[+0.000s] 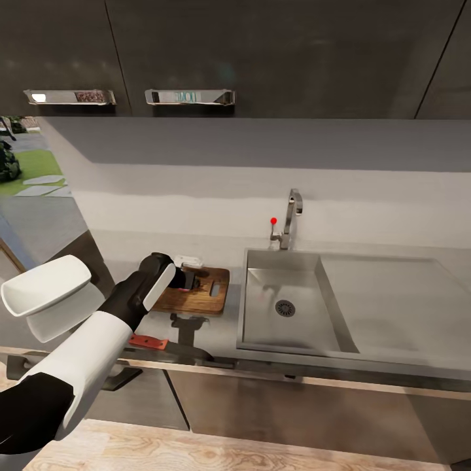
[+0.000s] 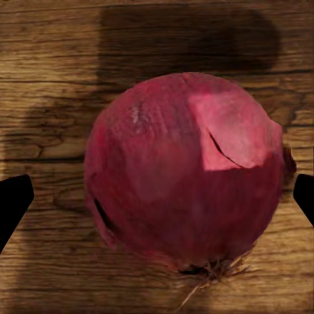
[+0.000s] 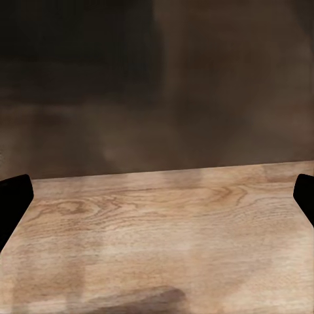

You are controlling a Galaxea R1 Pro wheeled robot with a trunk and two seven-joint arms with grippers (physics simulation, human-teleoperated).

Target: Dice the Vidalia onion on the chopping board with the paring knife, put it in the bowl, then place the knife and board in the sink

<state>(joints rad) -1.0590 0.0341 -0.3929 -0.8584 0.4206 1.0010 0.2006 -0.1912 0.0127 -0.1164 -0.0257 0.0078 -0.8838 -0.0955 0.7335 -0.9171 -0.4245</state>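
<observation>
Arm first: we saw the left arm reach forward from the lower left of the head view, white forearm rising into a black wrist, with the left hand (image 1: 185, 280) hanging over the middle of the chopping board (image 1: 208, 292). In the left wrist view its two dark fingertips (image 2: 13, 203) stood spread wide at either edge, apart from the onion (image 2: 186, 173), so the hand was open and gripped nothing. The onion, dark red with papery skin peeling and its root tuft showing, lay on the brown wood of the board between those fingertips; in the head view the hand hid it.

Near the front edge of the tabletop (image 1: 216, 327), just beside the forearm, lay the paring knife (image 1: 148, 341), of which we could make out the orange-red handle and the dark blade. Behind the board a small white object (image 1: 188, 260) showed, too hidden for us to name.

To the right of the board sat the sink (image 1: 261, 327), its basin holding only the round drain (image 1: 285, 308), the tap (image 1: 291, 219) with its red knob behind it, and the drainboard stretching further right.

The right hand (image 3: 157, 196) pointed down at a pale wooden floor (image 3: 163, 229), its fingertips likewise spread wide and holding nothing.
</observation>
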